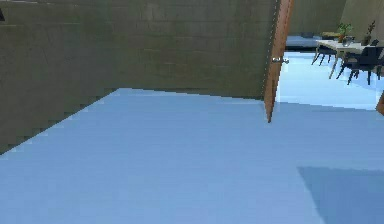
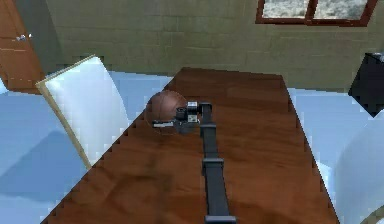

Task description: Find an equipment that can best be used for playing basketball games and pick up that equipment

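Item 1. Basketball (image 2: 163,104): a round, brown-orange ball. It lay on the dark wooden table (image 2: 255,150), toward the table's far end and near its edge at nine o'clock in the arm side view.

Item 2. My gripper (image 2: 176,121): its dark body sat at about four o'clock from the ball, right against it in the picture. The ball rested on the tabletop at my fingers' end, so I could not tell whether my jaws gripped it or anything else, nor whether they touched it.

Item 3. My arm (image 2: 212,170): a dark square bar that ran over the tabletop from six o'clock up to the gripper.

Item 4. White chair (image 2: 88,108): stood just beside the table at nine o'clock from the ball.

Item 5. Second white chair (image 2: 360,175): stood by the table's opposite side, at four o'clock.

Item 6. Dark box-like object: stood at two o'clock, apart from the table.

Item 7. Wood-framed window (image 2: 318,10): set in the olive wall at one o'clock.

Item 8. Brown door (image 2: 18,50): stood at ten o'clock.

Item 9. Forward view: blue floor (image 1: 170,160) and an olive wall (image 1: 120,50). A wooden door leaf (image 1: 277,60) stood ajar at two o'clock. Beyond it were a dining table (image 1: 345,46) with dark chairs (image 1: 362,66).
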Motion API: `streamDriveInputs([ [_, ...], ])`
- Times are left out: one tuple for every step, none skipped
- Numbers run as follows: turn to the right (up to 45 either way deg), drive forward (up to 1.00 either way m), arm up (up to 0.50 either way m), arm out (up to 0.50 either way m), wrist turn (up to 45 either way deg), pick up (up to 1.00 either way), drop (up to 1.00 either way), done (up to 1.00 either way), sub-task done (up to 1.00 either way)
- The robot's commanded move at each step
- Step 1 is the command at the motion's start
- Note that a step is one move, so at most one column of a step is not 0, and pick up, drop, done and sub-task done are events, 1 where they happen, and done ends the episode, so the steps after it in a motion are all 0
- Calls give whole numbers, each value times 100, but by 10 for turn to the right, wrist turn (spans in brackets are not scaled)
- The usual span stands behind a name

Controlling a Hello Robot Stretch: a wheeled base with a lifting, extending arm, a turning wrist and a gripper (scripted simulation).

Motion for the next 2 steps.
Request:
streamDriveInputs([
  [0, 0, 0, 0, 0, 100, 0, 0, 0],
  [0, 0, 10, 0, 0, 0, 0, 0, 0],
])
